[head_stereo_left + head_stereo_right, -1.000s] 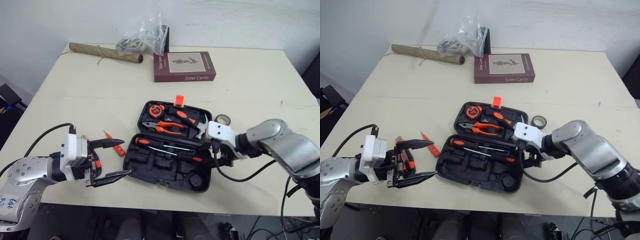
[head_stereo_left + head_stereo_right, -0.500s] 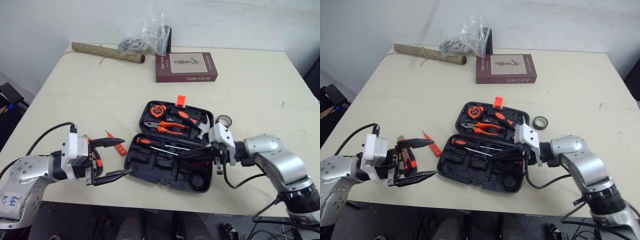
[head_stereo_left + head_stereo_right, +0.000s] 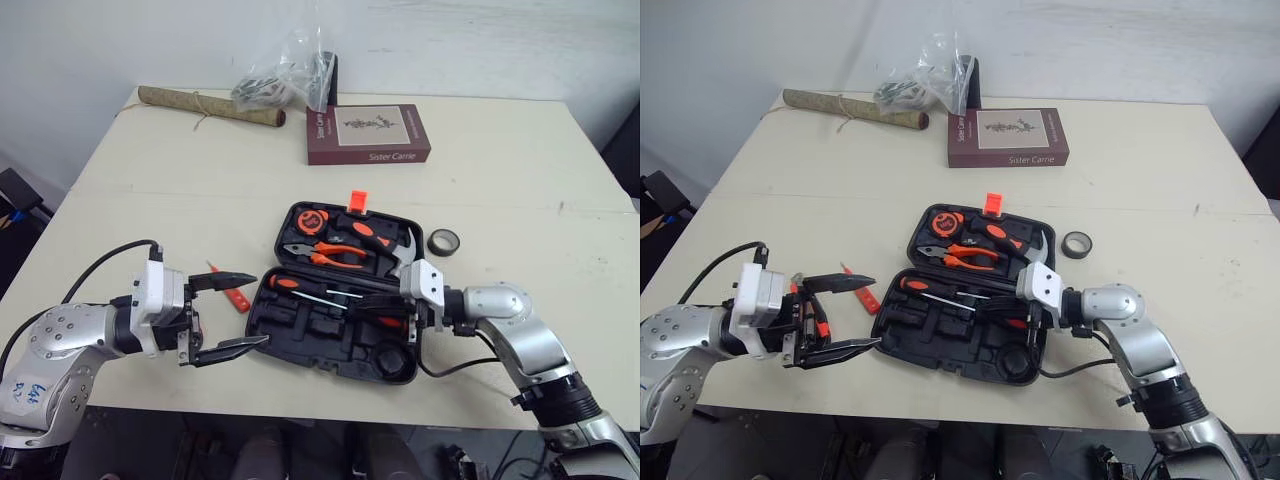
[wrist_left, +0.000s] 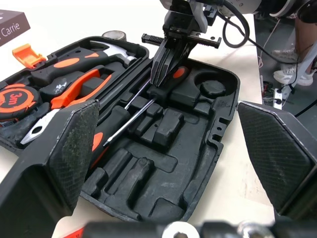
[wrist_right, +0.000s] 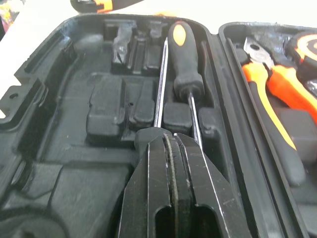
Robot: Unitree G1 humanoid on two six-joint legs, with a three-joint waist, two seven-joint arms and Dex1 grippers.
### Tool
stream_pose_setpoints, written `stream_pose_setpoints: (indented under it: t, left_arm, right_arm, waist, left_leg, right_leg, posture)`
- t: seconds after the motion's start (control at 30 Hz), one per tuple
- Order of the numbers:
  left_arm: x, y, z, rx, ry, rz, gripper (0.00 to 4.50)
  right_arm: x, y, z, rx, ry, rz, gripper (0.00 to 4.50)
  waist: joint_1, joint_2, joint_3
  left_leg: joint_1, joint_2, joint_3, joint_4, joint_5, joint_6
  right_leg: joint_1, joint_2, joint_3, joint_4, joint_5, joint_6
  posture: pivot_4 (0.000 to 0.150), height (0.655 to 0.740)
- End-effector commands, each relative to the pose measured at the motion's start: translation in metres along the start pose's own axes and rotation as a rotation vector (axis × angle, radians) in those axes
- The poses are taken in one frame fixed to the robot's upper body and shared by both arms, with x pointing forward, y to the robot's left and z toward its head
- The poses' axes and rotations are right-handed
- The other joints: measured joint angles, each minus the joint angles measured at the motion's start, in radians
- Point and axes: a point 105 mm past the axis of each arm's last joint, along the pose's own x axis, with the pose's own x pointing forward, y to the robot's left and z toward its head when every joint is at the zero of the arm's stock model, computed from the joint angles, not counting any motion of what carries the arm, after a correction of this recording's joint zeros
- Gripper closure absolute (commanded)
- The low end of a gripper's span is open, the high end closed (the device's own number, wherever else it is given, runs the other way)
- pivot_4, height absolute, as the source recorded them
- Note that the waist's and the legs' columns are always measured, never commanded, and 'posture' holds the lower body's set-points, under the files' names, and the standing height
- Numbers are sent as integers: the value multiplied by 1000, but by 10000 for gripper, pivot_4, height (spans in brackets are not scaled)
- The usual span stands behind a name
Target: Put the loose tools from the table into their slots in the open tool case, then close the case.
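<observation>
book (image 3: 368, 133) edge — "Sister Carrie", tape measure (image 4: 20, 94) — "3m"

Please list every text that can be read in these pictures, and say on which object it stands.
"Sister Carrie": on the near edge of the book.
"3m": on the tape measure in the tool case.
The print on the book's cover is too small to read.
</observation>
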Motion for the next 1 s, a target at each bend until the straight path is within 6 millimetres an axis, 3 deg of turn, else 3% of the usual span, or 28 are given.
stream_pose_setpoints:
  t: [0.03,0.2,0.53,0.63,1.0]
  left_arm:
    - [-1,-2,5,27,6,0,0]
    - [-2,-1,5,25,8,7,0]
    - [-1,-3,4,18,9,9,0]
    - [0,-2,3,17,6,7,0]
    - [-1,-1,1,18,11,10,0]
  right_arm:
    - [3,2,3,-36,-28,10,44844]
    - [5,1,1,-52,-33,-2,44844]
    - [8,-2,26,-78,-144,-4,44844]
    - [11,2,19,-57,-109,14,44844]
    - [6,15,-36,12,147,38,44844]
  waist:
    - [0,0,0]
    - [-1,0,0]
    - [1,0,0]
    - [1,0,0]
    - [2,-1,-1]
  left_leg:
    - [0,0,0,0,0,0]
    - [0,0,0,0,0,0]
    - [0,0,0,0,0,0]
    - [0,0,0,0,0,0]
    - [1,0,0,0,0,0]
  right_leg:
    - [0,0,0,0,0,0]
    - [0,0,0,0,0,0]
    - [0,0,0,1,0,0]
    - [0,0,0,1,0,0]
    - [1,0,0,1,0,0]
  posture:
    - [1500,7400]
    - [1500,7400]
    - [1500,7400]
    - [1500,7400]
    - [1500,7400]
